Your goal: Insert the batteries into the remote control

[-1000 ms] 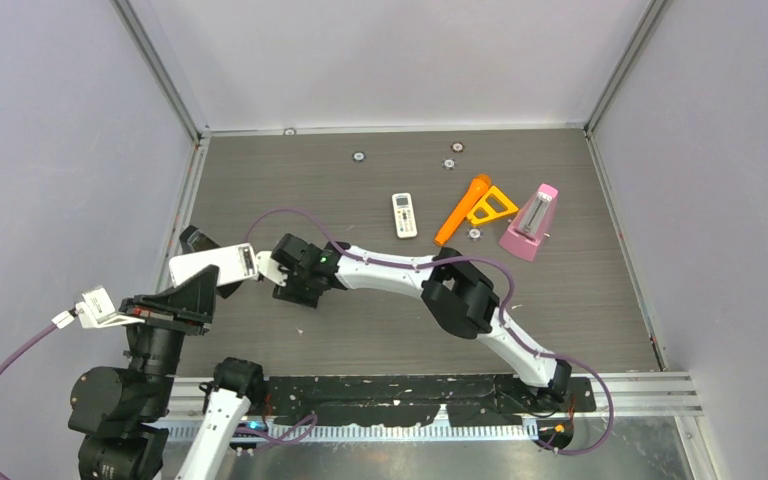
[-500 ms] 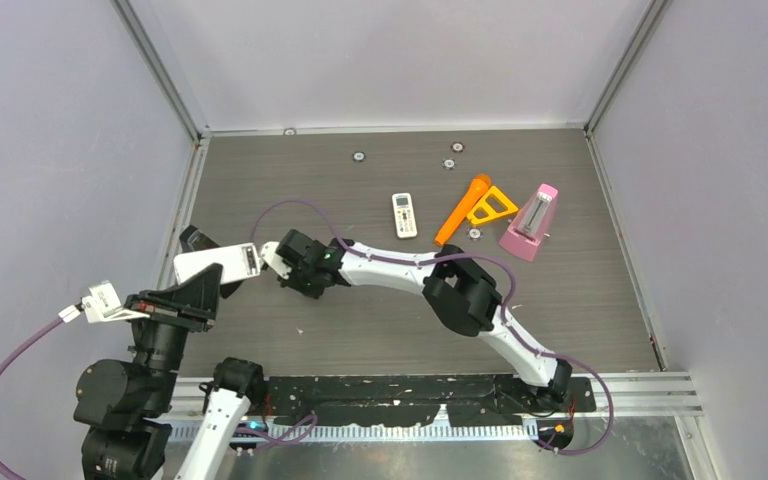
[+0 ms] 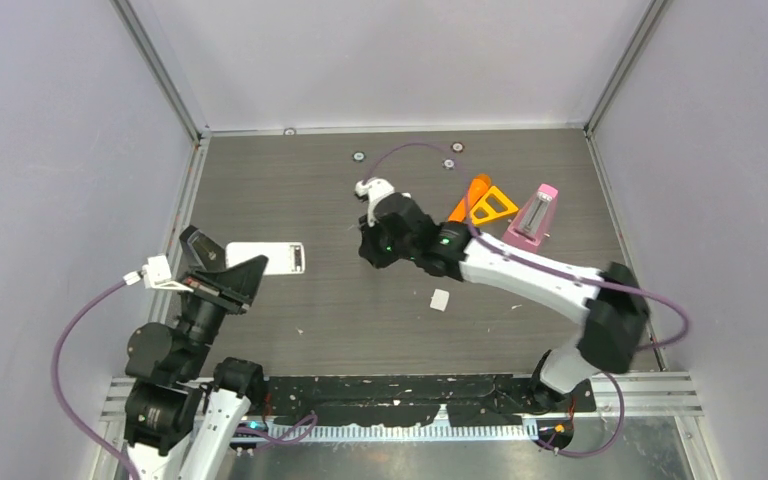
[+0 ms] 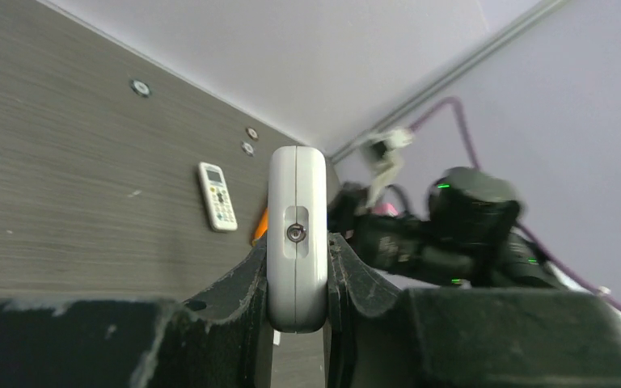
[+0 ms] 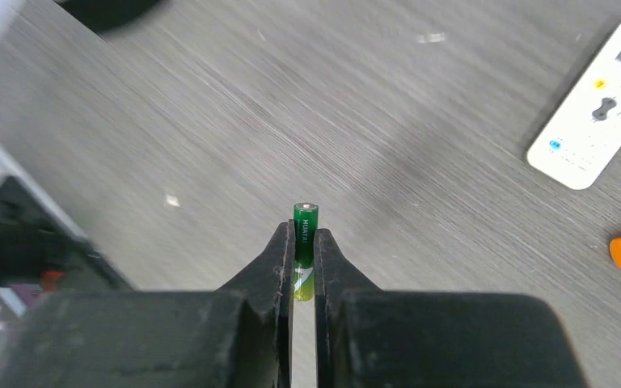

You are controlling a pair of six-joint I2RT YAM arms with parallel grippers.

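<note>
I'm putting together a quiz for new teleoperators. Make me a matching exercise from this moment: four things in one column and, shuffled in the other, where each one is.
Things
1. green battery
2. large white remote
3. small white remote
4. pink metronome

Places
A. lying flat, buttons up, on the table
B. clamped edge-on in the left gripper
C. rightmost thing on the table
D. pinched in the right gripper

Pairs: 1-D, 2-B, 3-A, 4-C
</note>
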